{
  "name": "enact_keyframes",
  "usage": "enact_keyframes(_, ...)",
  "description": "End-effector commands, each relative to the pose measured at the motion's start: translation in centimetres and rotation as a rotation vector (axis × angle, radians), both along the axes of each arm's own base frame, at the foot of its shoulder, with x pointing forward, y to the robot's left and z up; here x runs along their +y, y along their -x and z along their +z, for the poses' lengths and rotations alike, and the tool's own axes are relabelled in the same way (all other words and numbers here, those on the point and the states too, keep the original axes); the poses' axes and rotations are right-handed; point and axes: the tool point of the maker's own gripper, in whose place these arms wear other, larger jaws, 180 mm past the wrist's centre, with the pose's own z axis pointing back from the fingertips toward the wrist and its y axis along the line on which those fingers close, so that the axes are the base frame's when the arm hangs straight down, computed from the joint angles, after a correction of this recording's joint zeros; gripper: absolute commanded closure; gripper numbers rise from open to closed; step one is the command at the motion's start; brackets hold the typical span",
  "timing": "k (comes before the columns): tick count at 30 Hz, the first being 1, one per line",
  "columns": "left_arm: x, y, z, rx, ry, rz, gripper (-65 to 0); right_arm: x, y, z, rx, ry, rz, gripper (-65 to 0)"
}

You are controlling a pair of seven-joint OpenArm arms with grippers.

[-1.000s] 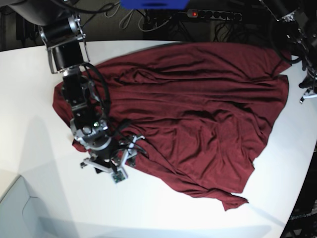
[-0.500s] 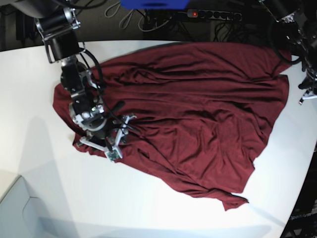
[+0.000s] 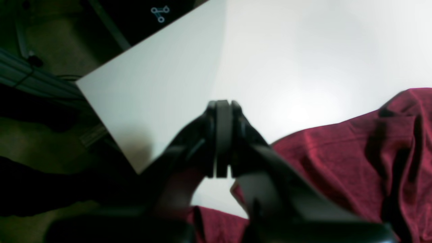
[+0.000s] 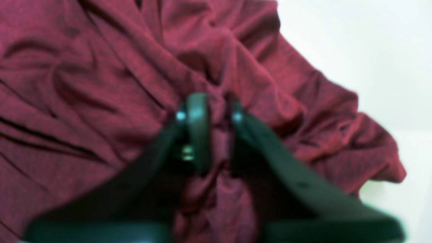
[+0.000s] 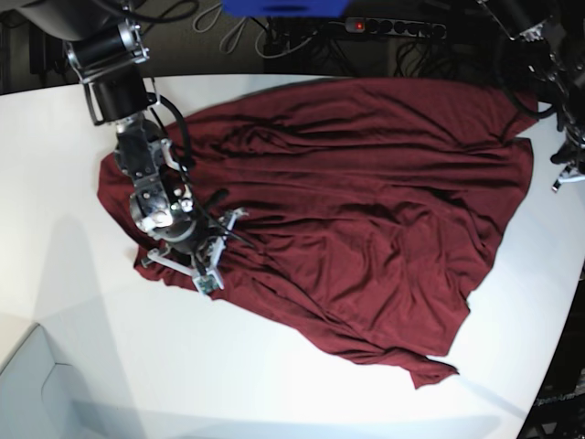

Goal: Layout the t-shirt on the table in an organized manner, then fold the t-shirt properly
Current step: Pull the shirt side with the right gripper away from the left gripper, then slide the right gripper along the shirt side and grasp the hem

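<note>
Right gripper (image 4: pixel 212 135): jaws drawn together on a bunched ridge of the t-shirt (image 5: pixel 366 210). The wrist view shows maroon fabric pinched up between the two fingers, so the grip looks made, though the picture is blurred and the depth of the bite cannot be judged. In the base view this gripper (image 5: pixel 203 259) sits over the shirt's crumpled corner, just inside the hem that faces the table's near curved edge.

Left gripper (image 3: pixel 222 141): jaws pressed flat together with nothing between them. It hangs above bare table (image 3: pixel 303 50), just off the shirt's edge on the side opposite the pinched corner, and takes no part in the work at present.

T-shirt: lies spread but heavily wrinkled across the middle of the table (image 5: pixel 73 347), with long folds running out from the pinched corner toward the far hem. The corner under the right gripper is gathered and doubled. A pointed flap trails toward the table's near edge.

Assessment: layout is in hand; folding has not begun.

Recommendation: lift the pinched corner only slightly, then draw it outward, away from the shirt's centre, low over the table, so the gathered cloth opens without dragging the whole garment. Too shallow a bite risks slipping. Engaging the left gripper at the opposite hem would give counter-tension.
</note>
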Motion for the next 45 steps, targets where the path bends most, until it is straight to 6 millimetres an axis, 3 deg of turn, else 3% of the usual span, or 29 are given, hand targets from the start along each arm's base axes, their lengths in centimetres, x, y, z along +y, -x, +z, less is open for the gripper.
enact_keyframes(1, 0.8, -0.6, 1.5, -0.033, -0.042, 0.001, -0.1, 0.0, -1.6, 2.1, -0.072, -0.012, -0.002, 0.0)
enact_keyframes(6, 0.8, -0.7, 1.6, -0.035, -0.043, 0.001, -0.1, -1.3, -2.9, 3.6, -0.116, -0.030, -0.046, 0.0)
enact_keyframes(12, 0.8, -0.7, 1.6, -0.035, -0.043, 0.001, -0.1, -2.9, -6.8, 8.6, -0.224, -0.049, -0.095, 0.0)
enact_keyframes(21, 0.8, -0.5, 1.5, -0.032, -0.042, 0.002, -0.1, -3.0, -11.3, 16.1, -0.372, -0.056, -0.094, 0.0)
enact_keyframes(25, 0.5, -0.5, 1.2, -0.035, -0.029, 0.008, -0.1, -3.0, -12.5, 16.3, -0.368, -0.061, -0.101, 0.0)
enact_keyframes(33, 0.2, -0.8, 1.7, -0.053, -0.035, 0.003, -0.1, -4.2, -13.6, 12.9, -0.341, -0.077, -0.123, 0.0)
enact_keyframes(36, 0.0, -1.7, 2.1, -0.096, -0.002, 0.003, -0.1, -6.3, -14.1, 12.3, -0.335, -0.056, -0.167, 0.0)
enact_keyframes(40, -0.6, -2.7, 2.5, -0.168, 0.061, -0.011, -0.1, -9.0, -14.8, 13.0, -0.378, -0.032, -0.283, 0.0)
enact_keyframes(45, -1.6, -4.5, 3.1, -0.232, 0.112, -0.025, -0.1, -9.7, -14.9, 13.1, -0.382, -0.024, -0.294, 0.0)
